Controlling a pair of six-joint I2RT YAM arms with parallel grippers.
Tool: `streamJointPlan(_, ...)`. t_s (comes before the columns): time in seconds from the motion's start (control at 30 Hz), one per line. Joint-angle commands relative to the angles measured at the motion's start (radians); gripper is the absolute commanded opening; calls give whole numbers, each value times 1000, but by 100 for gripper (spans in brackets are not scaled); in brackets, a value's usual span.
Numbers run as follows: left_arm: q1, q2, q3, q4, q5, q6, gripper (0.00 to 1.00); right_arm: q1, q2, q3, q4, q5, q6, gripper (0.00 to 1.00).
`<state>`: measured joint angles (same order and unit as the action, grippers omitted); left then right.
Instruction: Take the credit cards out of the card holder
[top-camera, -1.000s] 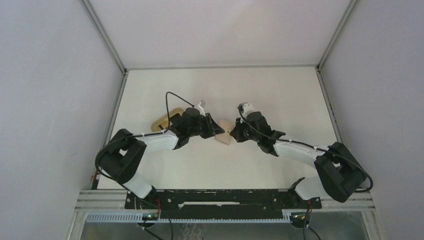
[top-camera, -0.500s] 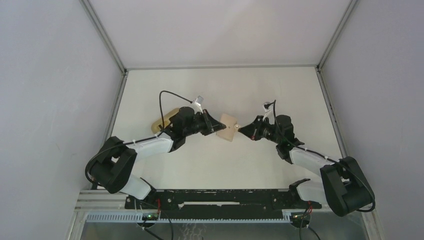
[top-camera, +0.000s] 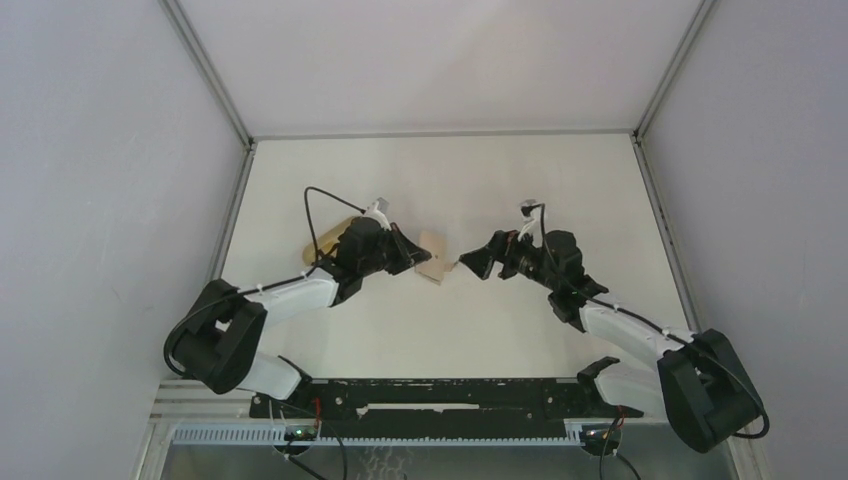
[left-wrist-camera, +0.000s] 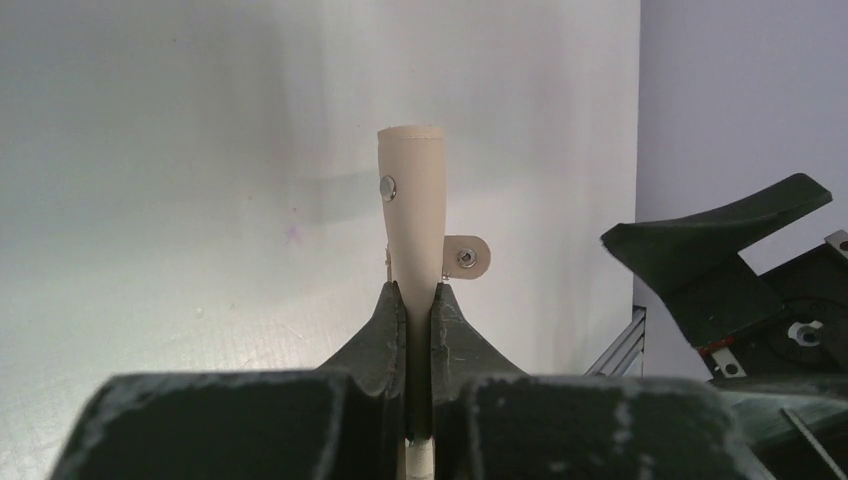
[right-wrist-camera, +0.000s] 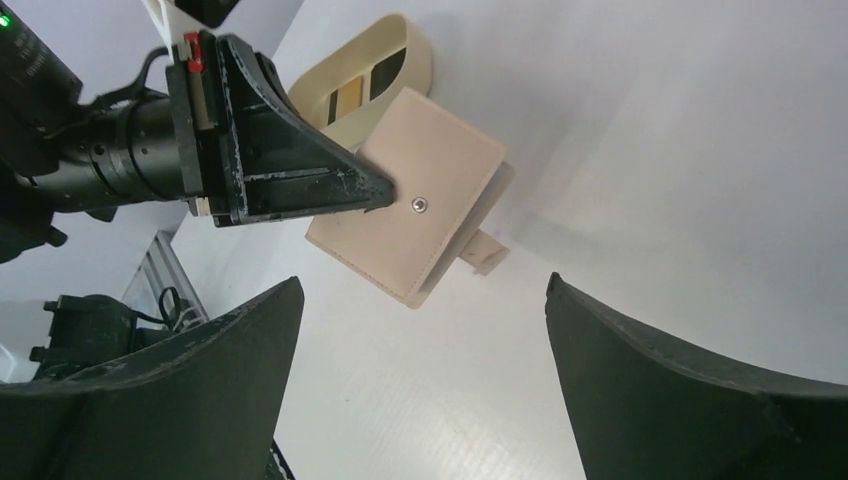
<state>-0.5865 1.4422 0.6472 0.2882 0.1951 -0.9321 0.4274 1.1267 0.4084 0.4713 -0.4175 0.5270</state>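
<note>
Card holder (right-wrist-camera: 440, 170) clamped in left jaws, tray (right-wrist-camera: 418, 55) near, right jaws apart opposite.

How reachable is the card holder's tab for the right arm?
Probably yes: the open right gripper faces the card holder, which the left gripper pinches by its far edge, leaving the tab unobstructed.

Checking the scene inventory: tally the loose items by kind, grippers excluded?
Card holder: 1
Tray: 1
Cards: 2, both lying in the tray
Total: 4
</note>
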Motion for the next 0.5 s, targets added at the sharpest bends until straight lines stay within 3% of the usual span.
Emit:
streamJointPlan(0.0,-2,-67,-4,56,-5,12,0,95,53,102,-87,158,-69,100)
streamJointPlan(0.47,7,-75,-73,267,95,-101,0,55,242,132,30,136,72,75)
